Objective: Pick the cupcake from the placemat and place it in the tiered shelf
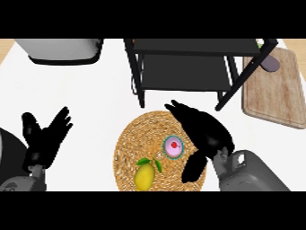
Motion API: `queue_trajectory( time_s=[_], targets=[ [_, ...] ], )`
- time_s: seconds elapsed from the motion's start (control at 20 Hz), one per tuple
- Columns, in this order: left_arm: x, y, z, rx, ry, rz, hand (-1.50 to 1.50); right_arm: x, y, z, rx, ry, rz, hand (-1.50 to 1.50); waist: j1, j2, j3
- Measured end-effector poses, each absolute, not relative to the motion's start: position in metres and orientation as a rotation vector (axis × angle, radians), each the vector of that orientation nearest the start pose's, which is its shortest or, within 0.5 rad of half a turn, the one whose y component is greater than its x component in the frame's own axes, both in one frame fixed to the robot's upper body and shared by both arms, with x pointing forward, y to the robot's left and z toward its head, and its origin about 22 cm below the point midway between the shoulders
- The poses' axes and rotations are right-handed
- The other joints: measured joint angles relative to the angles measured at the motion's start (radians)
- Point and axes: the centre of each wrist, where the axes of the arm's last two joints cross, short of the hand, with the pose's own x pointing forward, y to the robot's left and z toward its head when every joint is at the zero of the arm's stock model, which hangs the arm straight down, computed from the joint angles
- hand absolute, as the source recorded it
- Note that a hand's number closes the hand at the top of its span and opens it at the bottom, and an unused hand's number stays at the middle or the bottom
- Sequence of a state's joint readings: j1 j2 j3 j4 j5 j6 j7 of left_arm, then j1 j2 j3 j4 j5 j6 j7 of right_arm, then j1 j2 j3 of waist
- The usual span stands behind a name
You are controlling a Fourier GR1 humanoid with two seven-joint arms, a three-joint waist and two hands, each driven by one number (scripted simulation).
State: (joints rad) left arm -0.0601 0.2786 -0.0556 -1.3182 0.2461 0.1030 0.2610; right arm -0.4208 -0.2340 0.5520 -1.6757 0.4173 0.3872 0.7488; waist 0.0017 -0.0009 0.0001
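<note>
One cupcake (173,147), one lemon (145,175) on placemat (130,143); right hand (205,129) beside cupcake.

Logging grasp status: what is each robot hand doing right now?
Left robot hand: open, holding nothing.
Right robot hand: open beside the cupcake, not holding it.

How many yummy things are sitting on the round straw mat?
2. A cupcake sits near the placemat's middle, just left of the right robot hand. A lemon lies at its front edge. The hand may hide more.
</note>
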Motion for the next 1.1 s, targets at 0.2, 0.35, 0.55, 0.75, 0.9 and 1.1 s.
queue_trajectory(
  time_s=[0.2,0.35,0.55,0.75,0.9,1.1],
  targets=[
    [0.248,0.293,-0.028,0.093,-1.112,0.047,0.0,0.265,-0.111,0.092,-0.397,-1.139,1.28,-1.5,0.0,0.0,0.0],
    [0.246,0.293,-0.028,0.092,-1.113,0.053,0.0,0.262,-0.108,0.08,-0.413,-1.131,1.287,-1.5,0.001,0.001,0.0],
    [0.254,0.284,-0.029,0.092,-1.11,0.047,0.0,0.263,-0.1,0.064,-0.455,-1.114,1.297,-1.5,0.0,0.001,0.0],
    [0.256,0.29,-0.023,0.091,-1.113,0.039,0.0,0.281,-0.098,0.058,-0.493,-1.11,1.3,-1.5,0.002,0.001,0.0],
    [0.249,0.288,-0.027,0.091,-1.114,0.044,0.0,0.277,-0.1,0.045,-0.512,-1.124,1.298,-1.5,0.002,0.001,0.0],
    [0.25,0.293,-0.03,0.093,-1.112,0.041,0.0,0.28,-0.094,0.031,-0.508,-1.157,1.276,-1.5,0.001,0.001,0.0]
  ],
)
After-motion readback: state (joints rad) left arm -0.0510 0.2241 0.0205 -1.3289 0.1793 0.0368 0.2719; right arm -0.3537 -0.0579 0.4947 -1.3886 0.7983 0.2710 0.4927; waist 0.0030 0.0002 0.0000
